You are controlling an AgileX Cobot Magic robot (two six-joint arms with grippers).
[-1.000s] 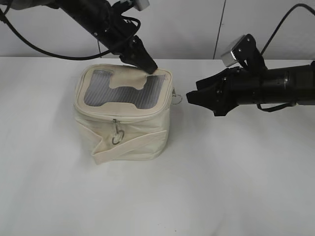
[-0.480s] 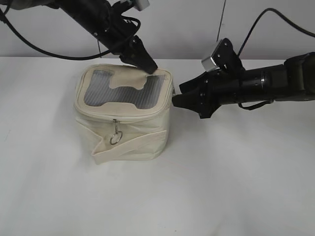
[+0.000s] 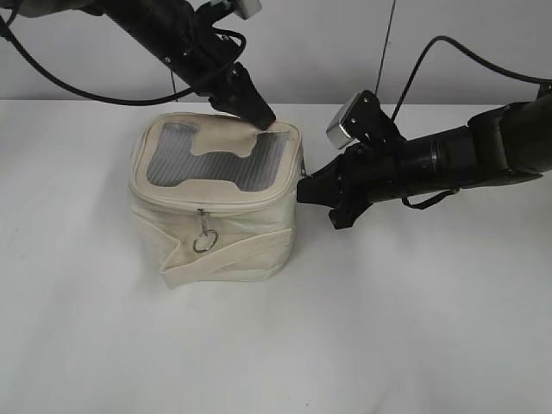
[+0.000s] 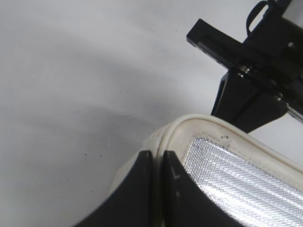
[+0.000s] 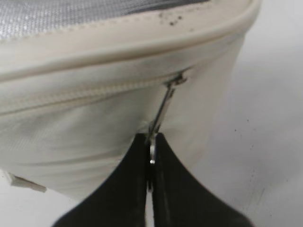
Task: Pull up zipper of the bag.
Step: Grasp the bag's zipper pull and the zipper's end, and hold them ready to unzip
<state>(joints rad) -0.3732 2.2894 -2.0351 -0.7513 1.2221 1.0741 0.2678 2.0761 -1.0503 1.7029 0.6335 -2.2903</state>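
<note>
The cream-white bag (image 3: 216, 207) stands on the table, with a grey mesh top and a strap round its body. Its zipper (image 5: 85, 92) runs under the top rim. One silver slider with a ring pull (image 3: 203, 238) hangs on the front face. A second ring pull (image 5: 158, 118) hangs at the right corner. My right gripper (image 5: 151, 153) is shut on that ring; it also shows in the exterior view (image 3: 304, 188). My left gripper (image 3: 263, 119) is shut on the bag's rim (image 4: 189, 125) at the back right; the jaws show in the left wrist view (image 4: 157, 158).
The white table (image 3: 388, 319) lies all round the bag. A white wall (image 3: 328, 43) stands behind. Black cables (image 3: 448, 47) trail from both arms.
My right gripper has moved left to the bag's right corner and closed on the ring pull there. The left gripper and the bag have not moved.
</note>
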